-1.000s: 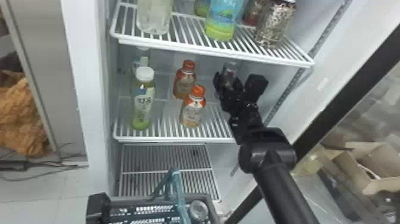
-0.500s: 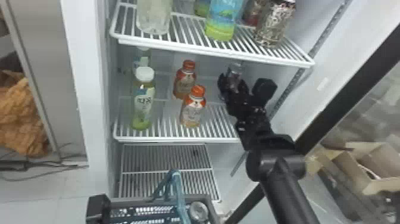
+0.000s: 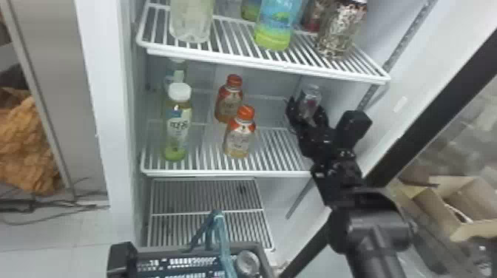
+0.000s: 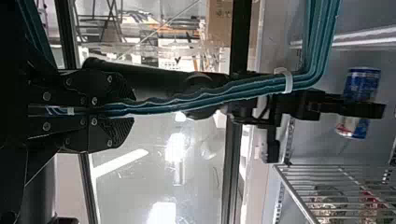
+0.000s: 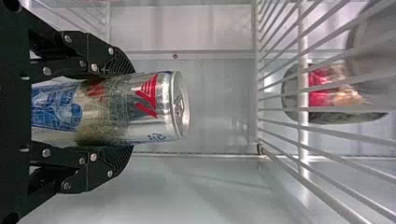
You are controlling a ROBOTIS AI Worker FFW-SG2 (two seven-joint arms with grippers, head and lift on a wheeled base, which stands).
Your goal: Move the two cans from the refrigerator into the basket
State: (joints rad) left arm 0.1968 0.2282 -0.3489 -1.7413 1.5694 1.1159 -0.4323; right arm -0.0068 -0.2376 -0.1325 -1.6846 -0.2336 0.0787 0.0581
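Head view: my right gripper [image 3: 307, 107] clamping can [image 3: 311, 95] inside fridge [image 3: 266, 87], other can [image 3: 247, 263] in basket [image 3: 166, 250], left gripper [image 4: 132, 110], out of frame, pinched round handle [image 4: 210, 98]!

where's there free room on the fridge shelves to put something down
Middle shelf: bare wire between the front orange-capped bottle and the right gripper, and between that bottle and the white-capped one. The upper shelf looks crowded.

Pale floor tiles [image 3: 40, 236] spread on the left beside a grey panel [image 3: 61, 74], near dark cables [image 3: 18, 202]; an open cardboard box [image 3: 471, 231] sits at right.
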